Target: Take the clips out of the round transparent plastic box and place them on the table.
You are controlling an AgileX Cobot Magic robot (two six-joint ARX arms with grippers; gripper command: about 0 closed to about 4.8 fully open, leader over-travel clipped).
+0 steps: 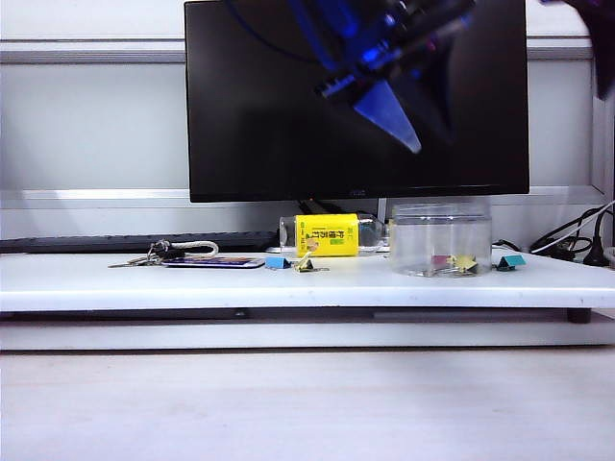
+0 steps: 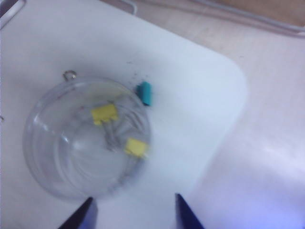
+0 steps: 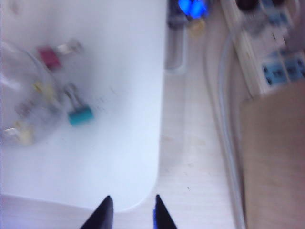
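Left gripper [image 2: 135, 212] half-open above round transparent plastic box [image 2: 86, 138]; right gripper [image 3: 132, 212] part-open, empty, off the table [image 3: 119, 157] edge. Clips [image 2: 104, 114] look tiny, light, stiff: pinch the painted body, not the slippery wire handles. Teal clip [image 2: 146, 93] at box's 1 o'clock.

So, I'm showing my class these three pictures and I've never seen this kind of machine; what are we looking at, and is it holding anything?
It is a robot with two arms, each ending in a two-finger gripper. One picture looks along the white table from the front; the other two come from cameras on the wrists, looking down.

On the table stands a round transparent plastic box with small clips inside. Beside it lies a teal clip; further along are a bottle with a yellow label, a blue clip, a yellow clip and keys, with a black monitor behind.

The left gripper hovers open over the box. The right gripper, partly open, is above the table's corner. Neither holds anything.
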